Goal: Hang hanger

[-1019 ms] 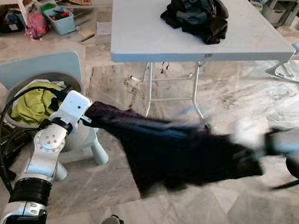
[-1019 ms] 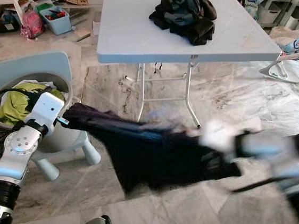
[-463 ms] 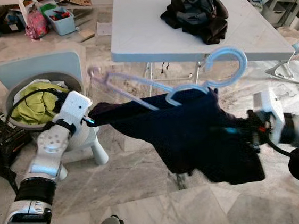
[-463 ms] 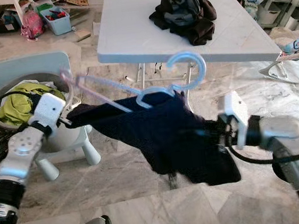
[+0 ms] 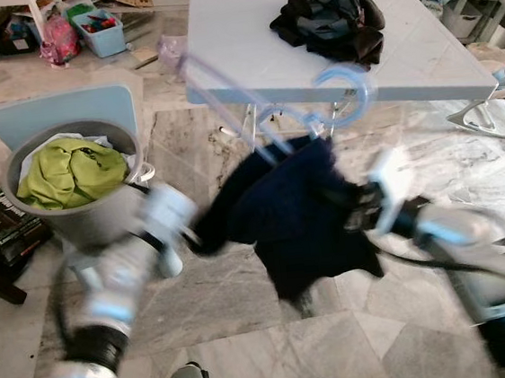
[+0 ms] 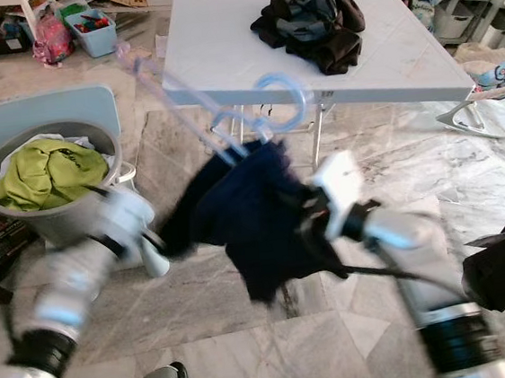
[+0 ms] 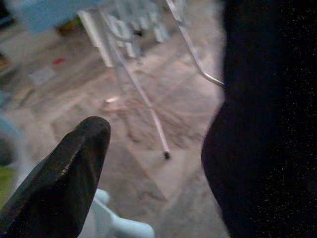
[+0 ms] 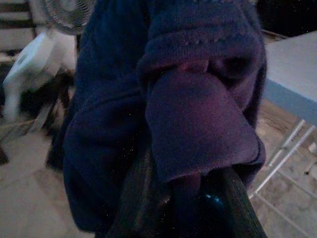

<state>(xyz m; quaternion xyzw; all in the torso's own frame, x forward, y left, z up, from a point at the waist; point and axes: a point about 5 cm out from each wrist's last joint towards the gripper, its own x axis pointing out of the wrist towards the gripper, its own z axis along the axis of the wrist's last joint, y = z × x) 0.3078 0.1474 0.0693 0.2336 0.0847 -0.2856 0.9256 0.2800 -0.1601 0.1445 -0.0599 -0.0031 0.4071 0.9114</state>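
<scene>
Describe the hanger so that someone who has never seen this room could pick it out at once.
Start at the white folding table and look just in front of its near edge, above the marble floor. There the hanger sticks up out of a dark navy garment held between the two arms. It is pale translucent blue plastic with a round hook, unlike the dark clothes heap on the table.

The garment (image 5: 304, 206) I hold is dark navy, near black, reading purplish up close at my right hand (image 8: 185, 208), whose fingers are black. The hanger (image 5: 315, 92) is pale translucent blue with a lilac tinge. My arms are silver with white blocks at the wrists. The counter (image 5: 247, 54) is light grey-white, the clothes heap (image 5: 329, 18) on it black and grey. The bucket (image 5: 84, 220) is grey, the cloth (image 5: 70, 172) inside lime green; the floor (image 5: 210, 302) is grey-veined marble
</scene>
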